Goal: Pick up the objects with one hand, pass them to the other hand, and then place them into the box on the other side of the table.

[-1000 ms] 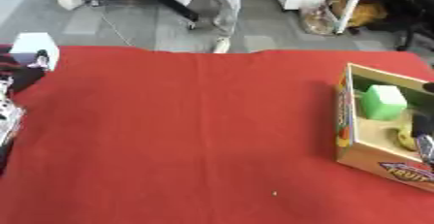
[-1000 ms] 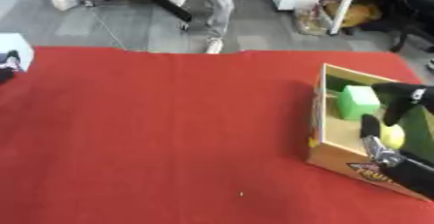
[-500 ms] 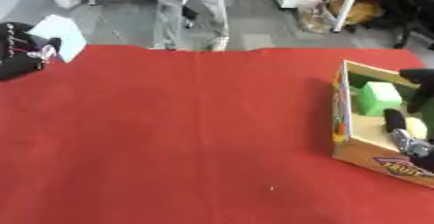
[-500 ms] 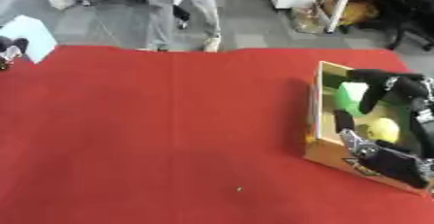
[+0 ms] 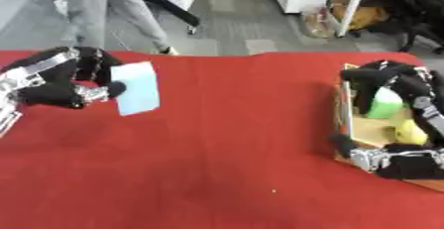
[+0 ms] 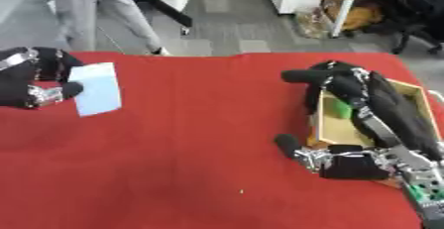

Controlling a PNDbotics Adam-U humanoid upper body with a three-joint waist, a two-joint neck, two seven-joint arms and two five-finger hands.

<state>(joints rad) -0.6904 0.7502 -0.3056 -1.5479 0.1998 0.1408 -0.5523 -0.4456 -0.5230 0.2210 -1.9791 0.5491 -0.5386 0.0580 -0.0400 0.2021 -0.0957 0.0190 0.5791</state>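
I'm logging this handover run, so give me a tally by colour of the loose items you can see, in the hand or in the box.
Pale blue: 1, the block held in the left hand.
Green: 1, the green block in the box.
Yellow: 1, the yellow item in the box.
Total: 3. The right hand covers part of the box, so more may be hidden.

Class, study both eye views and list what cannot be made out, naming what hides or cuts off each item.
1. Box contents: the right hand hangs over it; in the right eye view only a bit of the green block shows.
2. Box front, left eye view: cut off by the lower right edge.
3. Pale blue block: its face is too blurred to read.
4. Left hand: its arm is cut off by the left edge.
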